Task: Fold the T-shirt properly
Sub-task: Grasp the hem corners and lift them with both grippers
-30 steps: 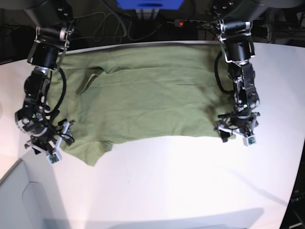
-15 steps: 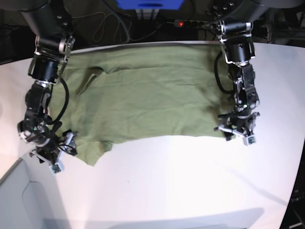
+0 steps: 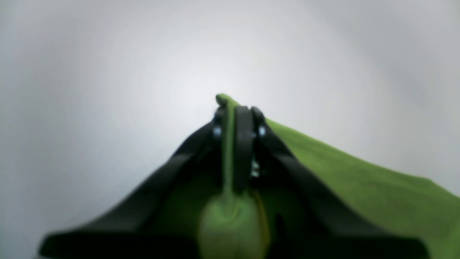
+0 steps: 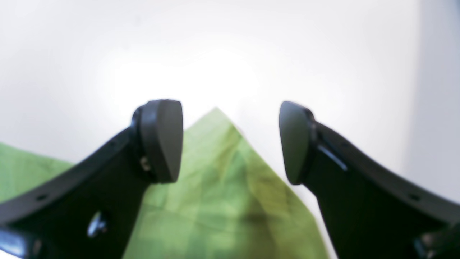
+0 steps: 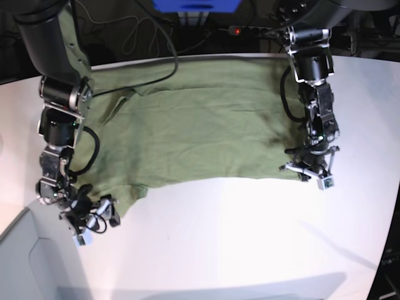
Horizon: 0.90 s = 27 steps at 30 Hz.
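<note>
The olive-green T-shirt lies spread flat across the far half of the white table. My left gripper, on the right of the base view, is at the shirt's near right corner. The left wrist view shows the left gripper shut on a thin fold of the shirt. My right gripper is at the shirt's near left corner. In the right wrist view the right gripper is open, with the pointed corner of the shirt lying between the jaws, untouched.
A power strip with a red light, cables and a blue object sit behind the table's far edge. A grey surface adjoins the table at the near left. The table's right edge runs well clear of the left arm.
My right arm has moved along the shirt's left edge toward the table's front, to the near left corner. My left gripper has stayed at the right corner.
</note>
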Motion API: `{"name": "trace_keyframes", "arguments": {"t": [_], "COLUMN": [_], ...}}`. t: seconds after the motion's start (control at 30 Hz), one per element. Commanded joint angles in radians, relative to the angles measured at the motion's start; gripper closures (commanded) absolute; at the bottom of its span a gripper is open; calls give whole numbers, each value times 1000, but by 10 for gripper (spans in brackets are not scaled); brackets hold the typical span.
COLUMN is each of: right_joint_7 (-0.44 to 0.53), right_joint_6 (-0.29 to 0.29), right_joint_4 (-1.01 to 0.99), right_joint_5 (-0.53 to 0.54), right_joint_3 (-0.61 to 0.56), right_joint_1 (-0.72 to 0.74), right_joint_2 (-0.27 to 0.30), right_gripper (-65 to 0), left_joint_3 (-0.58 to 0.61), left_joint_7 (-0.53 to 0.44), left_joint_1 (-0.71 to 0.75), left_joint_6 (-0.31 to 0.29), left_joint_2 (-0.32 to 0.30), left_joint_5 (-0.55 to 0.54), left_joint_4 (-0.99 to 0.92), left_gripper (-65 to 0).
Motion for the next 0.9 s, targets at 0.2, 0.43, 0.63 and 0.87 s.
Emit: {"name": "trace_keyframes", "arguments": {"t": [0.2, 0.43, 0.63, 0.87], "right_joint_7": [179, 187, 187, 184], "right_joint_6": [-165, -173, -173, -198], "right_joint_4": [-85, -81, -84, -79], "right_joint_5": [16, 16, 16, 16], "right_joint_3": [-3, -103, -126, -124], "right_joint_1": [31, -47, -61, -61], "right_joint_2": [13, 11, 10, 11], "right_gripper": [-400, -400, -383, 0], "left_joint_3": [-4, 0, 0, 0], "left_joint_7": [7, 1, 1, -1], "left_joint_1": [-14, -14, -14, -1], "left_joint_6": [1, 1, 1, 1], "left_joint_2": [-2, -1, -1, -1], "left_joint_5": [-2, -2, -2, -2], "left_joint_4": [14, 14, 14, 14], "left_gripper": [0, 0, 0, 0]}}
